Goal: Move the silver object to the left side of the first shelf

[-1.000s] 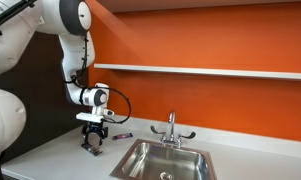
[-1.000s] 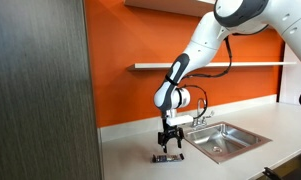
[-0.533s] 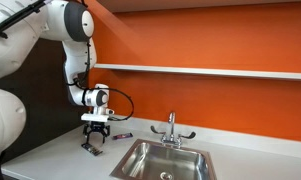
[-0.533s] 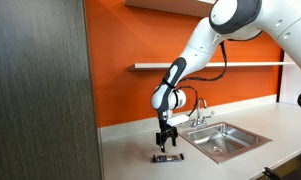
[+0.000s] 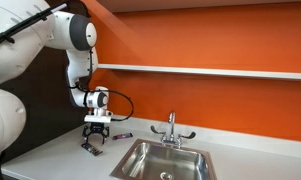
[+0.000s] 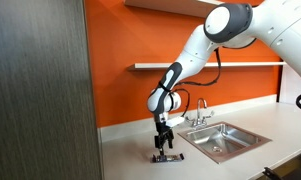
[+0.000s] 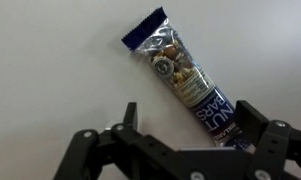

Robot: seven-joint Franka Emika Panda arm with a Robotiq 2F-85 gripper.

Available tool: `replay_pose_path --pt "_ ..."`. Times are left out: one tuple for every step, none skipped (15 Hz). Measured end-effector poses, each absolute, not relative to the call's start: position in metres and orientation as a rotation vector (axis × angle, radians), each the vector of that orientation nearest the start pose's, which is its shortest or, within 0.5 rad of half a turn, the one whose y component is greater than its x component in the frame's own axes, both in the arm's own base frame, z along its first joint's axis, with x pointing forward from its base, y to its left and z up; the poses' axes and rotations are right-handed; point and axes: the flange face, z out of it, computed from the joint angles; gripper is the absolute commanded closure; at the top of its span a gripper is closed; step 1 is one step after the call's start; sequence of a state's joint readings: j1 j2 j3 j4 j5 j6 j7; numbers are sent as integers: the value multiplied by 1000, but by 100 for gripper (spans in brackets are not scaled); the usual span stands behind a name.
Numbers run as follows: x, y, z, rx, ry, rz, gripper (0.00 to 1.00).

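The silver object (image 7: 173, 68) is a flat oblong snack bar wrapper, silvery at one end and dark blue at the other. It lies on the white counter in both exterior views (image 6: 168, 157) (image 5: 90, 148). My gripper (image 7: 190, 112) is open just above it, and the bar's dark end lies between the two black fingers (image 7: 130, 115). The gripper hangs straight down from the arm in both exterior views (image 5: 96, 139) (image 6: 162, 147). The first shelf (image 5: 200, 71) (image 6: 210, 65) is a long thin white ledge on the orange wall, well above the gripper.
A steel sink (image 5: 168, 160) (image 6: 222, 139) with a chrome faucet (image 5: 171, 128) is set in the counter beside the gripper. A small purplish oblong piece (image 5: 122, 135) lies by the wall. A dark wood-grain panel (image 6: 40, 90) stands at the counter's end.
The arm's upper joints have swung a little and the gripper has shifted slightly over the bar. The jaws stay open and the bar has not moved.
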State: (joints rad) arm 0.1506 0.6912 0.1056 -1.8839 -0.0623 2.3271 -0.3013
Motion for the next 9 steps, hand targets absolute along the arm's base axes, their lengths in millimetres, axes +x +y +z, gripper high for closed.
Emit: replay_pose_path --pt "581 151 120 -2947 -914 388 0" --pt "580 151 119 -2943 -936 398 0" --pt "580 151 119 -2939 -958 401 0" --pt "580 152 119 -2932 -980 401 0" --pt "579 152 119 -2925 -1002 401 0" --pt "579 153 119 -2919 -1023 403 0" --pt "578 155 118 -2912 -1044 404 0" --pt "577 156 118 -2904 -1064 406 0" --pt "575 158 117 -2897 -1083 408 0"
